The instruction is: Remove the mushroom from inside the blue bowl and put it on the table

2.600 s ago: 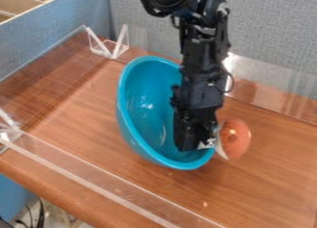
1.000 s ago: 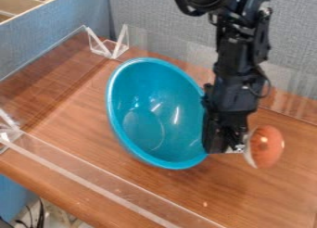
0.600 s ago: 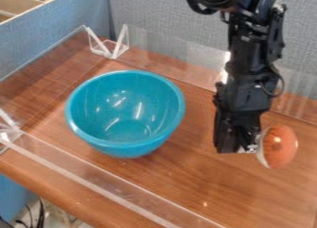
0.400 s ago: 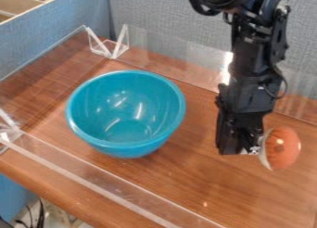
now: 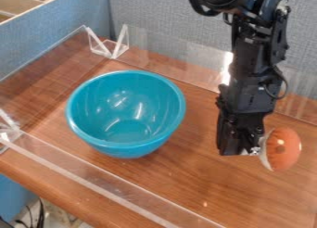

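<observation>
The blue bowl [image 5: 121,113] stands upright and empty on the left half of the table [image 5: 173,181]. My black gripper [image 5: 251,148] hangs to the right of the bowl, apart from it, pointing down close over the wood. It is shut on the mushroom [image 5: 284,148], whose reddish-orange cap sticks out to the right of the fingers. The cream stem is mostly hidden between them. Whether the mushroom touches the tabletop I cannot tell.
Low clear acrylic walls edge the table, one along the front left [image 5: 74,171] and one at the back right [image 5: 297,93]. A clear acrylic bracket [image 5: 109,42] stands at the back left. A grey-blue partition [image 5: 74,14] rises behind.
The bowl was tipped on its side against the gripper and now sits upright further left. The gripper has carried the mushroom out to the right. Almost nothing moved in the last half second.
</observation>
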`<state>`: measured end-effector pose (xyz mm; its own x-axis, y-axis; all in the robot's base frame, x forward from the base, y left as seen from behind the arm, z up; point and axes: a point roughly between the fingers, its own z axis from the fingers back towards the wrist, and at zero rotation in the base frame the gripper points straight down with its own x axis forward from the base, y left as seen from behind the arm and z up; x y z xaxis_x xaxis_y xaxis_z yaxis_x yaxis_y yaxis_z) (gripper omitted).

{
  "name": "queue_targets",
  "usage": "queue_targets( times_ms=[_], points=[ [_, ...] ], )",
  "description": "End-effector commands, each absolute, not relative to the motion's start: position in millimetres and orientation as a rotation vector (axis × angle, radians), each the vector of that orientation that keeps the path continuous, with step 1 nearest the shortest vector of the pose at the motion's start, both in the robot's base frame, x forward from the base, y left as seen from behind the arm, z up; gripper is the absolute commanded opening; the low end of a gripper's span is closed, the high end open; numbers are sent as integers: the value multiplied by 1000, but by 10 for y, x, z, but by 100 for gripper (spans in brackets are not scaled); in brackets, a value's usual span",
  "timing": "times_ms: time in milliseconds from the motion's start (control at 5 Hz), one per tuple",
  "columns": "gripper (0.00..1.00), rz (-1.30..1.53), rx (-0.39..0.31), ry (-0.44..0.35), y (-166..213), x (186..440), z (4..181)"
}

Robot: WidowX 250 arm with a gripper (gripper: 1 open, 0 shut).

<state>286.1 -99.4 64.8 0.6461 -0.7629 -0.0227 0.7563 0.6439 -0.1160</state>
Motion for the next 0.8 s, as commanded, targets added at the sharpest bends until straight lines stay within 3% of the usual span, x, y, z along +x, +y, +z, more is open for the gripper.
queue_targets(
  times_ms=[0, 600],
  points=[
    [0, -870, -99, 35, -973, 2905, 737],
    [0, -862, -110, 46, -924, 2899, 705]
  ],
)
